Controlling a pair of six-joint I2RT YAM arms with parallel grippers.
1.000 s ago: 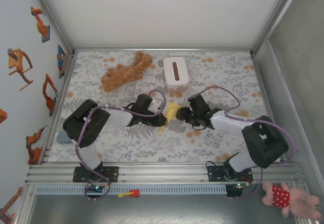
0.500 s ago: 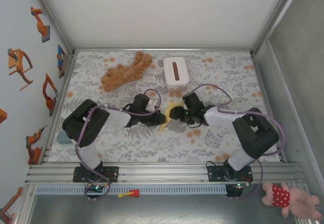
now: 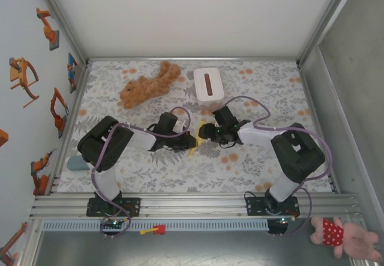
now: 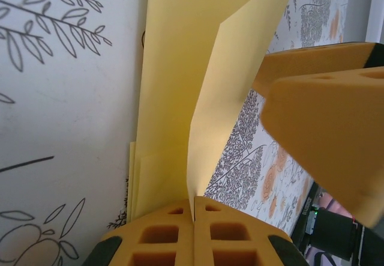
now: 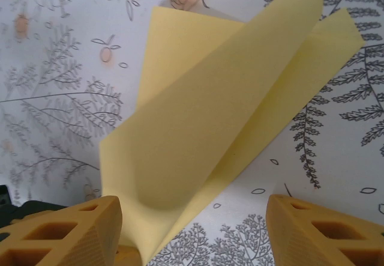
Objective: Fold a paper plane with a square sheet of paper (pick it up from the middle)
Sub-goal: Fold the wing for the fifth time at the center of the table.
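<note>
The paper [image 5: 222,116] is half folded, not a plane yet. The left end effector [image 4: 194,212] pinches it; the right end effector [image 5: 192,233] is wide open.

One folded yellow paper [image 5: 198,134], one white box [image 3: 208,93], one brown plush [image 3: 147,84], one pink plush [image 3: 345,235].

The sheet of paper [image 3: 193,149] sits at the middle of the table [image 3: 180,179], with the left gripper [image 3: 191,141] on its left and the right gripper [image 3: 202,133] on its right. One edge lies between the left gripper's fingers [image 4: 162,239]. Behind them, near the far edge, stands the box [image 3: 208,84], with the plush toy [image 3: 147,86] to its left.
</note>
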